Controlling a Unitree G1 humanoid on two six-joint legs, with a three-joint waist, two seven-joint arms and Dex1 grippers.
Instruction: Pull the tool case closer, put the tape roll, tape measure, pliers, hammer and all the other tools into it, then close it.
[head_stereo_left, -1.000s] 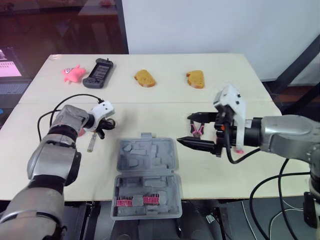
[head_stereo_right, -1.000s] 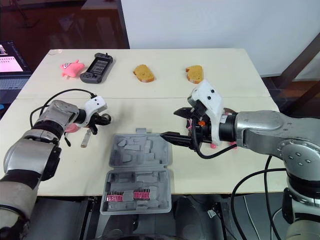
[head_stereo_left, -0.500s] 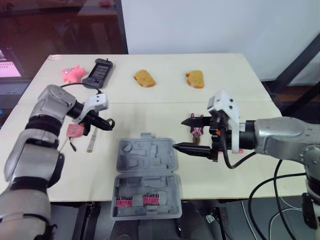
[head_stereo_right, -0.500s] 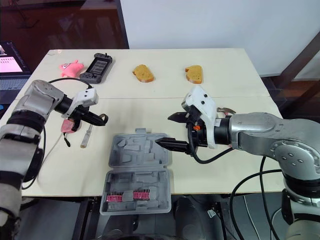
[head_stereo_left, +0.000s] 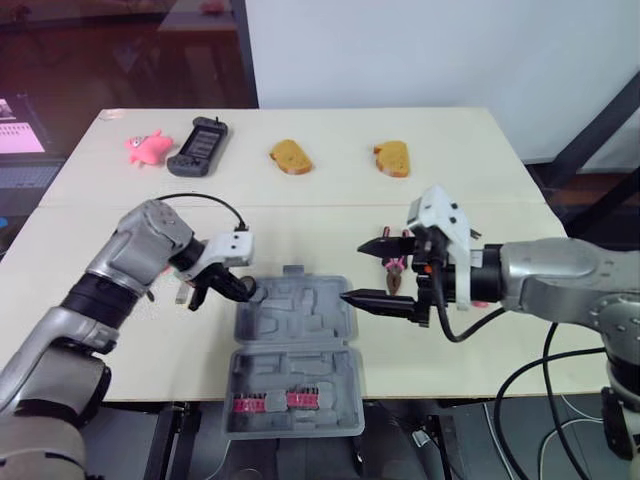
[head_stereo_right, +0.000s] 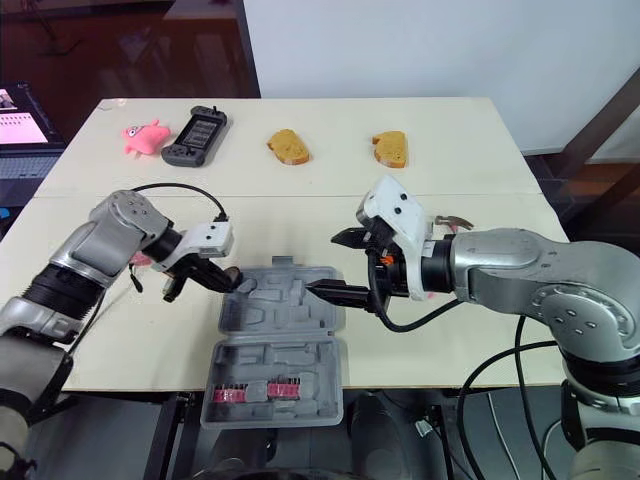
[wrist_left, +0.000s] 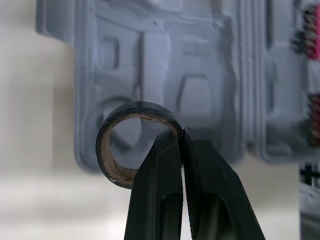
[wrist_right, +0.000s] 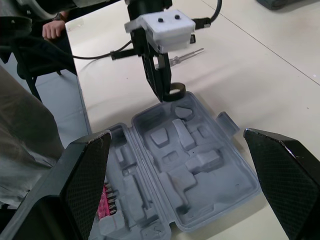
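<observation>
The grey tool case (head_stereo_left: 300, 325) lies open at the table's near edge, its moulded recesses bare. My left gripper (head_stereo_left: 243, 288) is shut on the wall of the black tape roll (wrist_left: 134, 142), which hangs just over the round recess at the case's far left corner. My right gripper (head_stereo_left: 356, 271) hovers open at the case's right edge, nothing between its fingers. Red-handled pliers (head_stereo_left: 396, 267) lie behind it, and a hammer head (head_stereo_right: 455, 221) shows past that arm. A screwdriver (wrist_right: 187, 53) and a pink tape measure (head_stereo_right: 141, 259) lie left of the case, partly hidden by my left arm.
Along the far side lie a pink toy (head_stereo_left: 147, 146), a black handheld console (head_stereo_left: 197, 146) and two bread pieces (head_stereo_left: 290, 156) (head_stereo_left: 391, 157). Red bits (head_stereo_left: 270, 402) sit in the case's near half. A person's hand (wrist_right: 50, 30) shows beyond the table's left side.
My left gripper has swung right from beside the tape measure to the case's far left corner, carrying the tape roll. The right gripper has edged left toward the case, still open.
</observation>
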